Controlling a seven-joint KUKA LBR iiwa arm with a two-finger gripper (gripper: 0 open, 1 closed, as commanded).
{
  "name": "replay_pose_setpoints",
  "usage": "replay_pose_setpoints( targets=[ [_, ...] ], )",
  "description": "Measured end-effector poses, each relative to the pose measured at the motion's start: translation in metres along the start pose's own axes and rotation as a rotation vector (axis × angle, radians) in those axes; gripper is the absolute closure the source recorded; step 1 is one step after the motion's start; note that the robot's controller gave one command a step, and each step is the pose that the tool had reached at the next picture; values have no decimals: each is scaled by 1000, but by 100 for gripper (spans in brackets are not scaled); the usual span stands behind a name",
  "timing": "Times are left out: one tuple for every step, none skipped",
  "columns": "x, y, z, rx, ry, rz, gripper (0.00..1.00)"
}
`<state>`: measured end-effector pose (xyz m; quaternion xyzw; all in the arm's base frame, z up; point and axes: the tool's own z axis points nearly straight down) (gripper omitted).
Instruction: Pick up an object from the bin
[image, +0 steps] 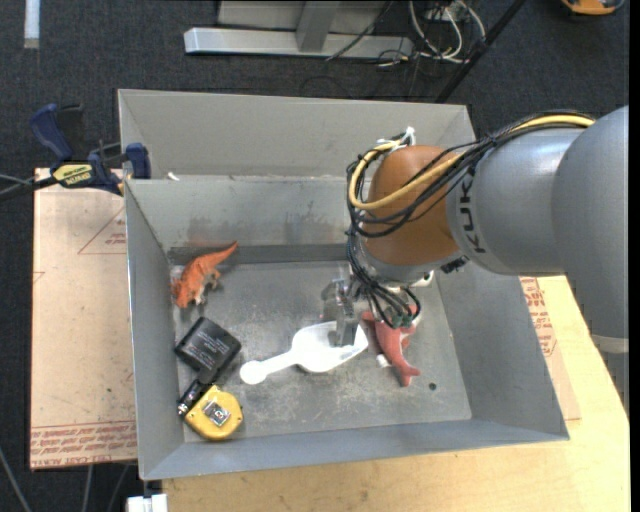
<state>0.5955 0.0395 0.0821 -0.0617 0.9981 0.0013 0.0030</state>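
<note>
My gripper (343, 322) hangs low in the middle of the bin, its metal fingers right over the wide end of a white plastic spoon (300, 356) that lies on the floor with its handle pointing left. Whether the fingers touch the spoon is unclear. A red toy fish (396, 350) lies just to the right of the gripper, partly under the wrist.
An orange toy dinosaur (202, 273) lies at the back left. A small black box (207, 346) and a yellow tape measure (214, 413) sit at the front left. The arm with its orange cover and cables reaches in from the right, covering the bin's back right.
</note>
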Motion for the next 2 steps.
replay_pose_setpoints(
  targets=[
    [0,0,0,0,0,0,100],
    [-8,4,-155,0,-8,0,100]
  ],
)
